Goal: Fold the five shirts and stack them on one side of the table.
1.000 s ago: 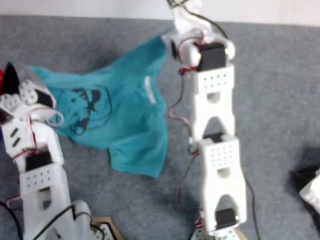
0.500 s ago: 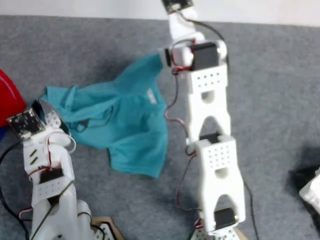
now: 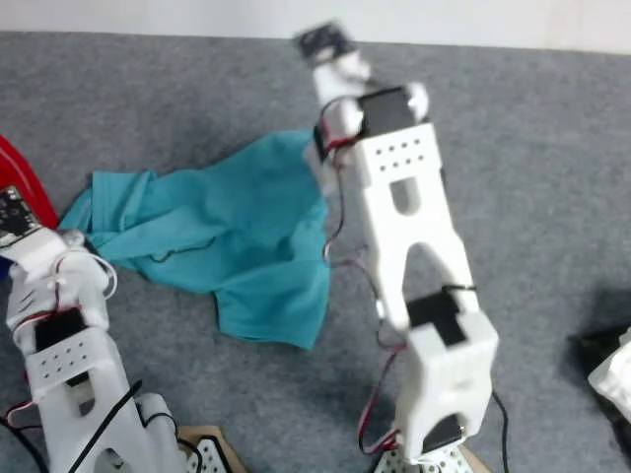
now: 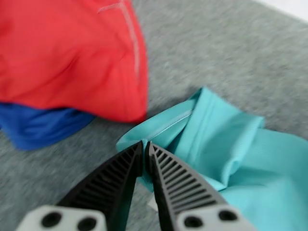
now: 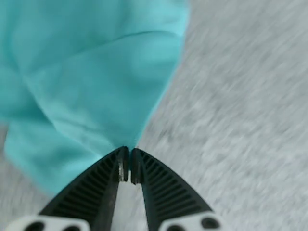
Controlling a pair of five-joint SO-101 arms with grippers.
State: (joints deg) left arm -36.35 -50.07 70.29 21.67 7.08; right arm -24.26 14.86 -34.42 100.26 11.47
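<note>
The teal cotton T-shirt [image 3: 246,236] is lying bunched mid-way across the grey felt-covered table [image 3: 542,148], its printed front folded out of sight since a second ago. The left gripper [image 4: 144,144] is hovering at its corner beside the crumpled red shirt [image 4: 72,53], jaws pinching the teal shirt's edge. The right gripper [image 5: 126,154] is apparently pinching the far edge. A first fold seems made.

A rumpled shirt [image 3: 237,246] lies on the table [image 3: 532,177] between the two arms. Left of it, at the table's edge, an upper shirt [image 4: 67,53] lies on a lower shirt [image 4: 38,127].
</note>
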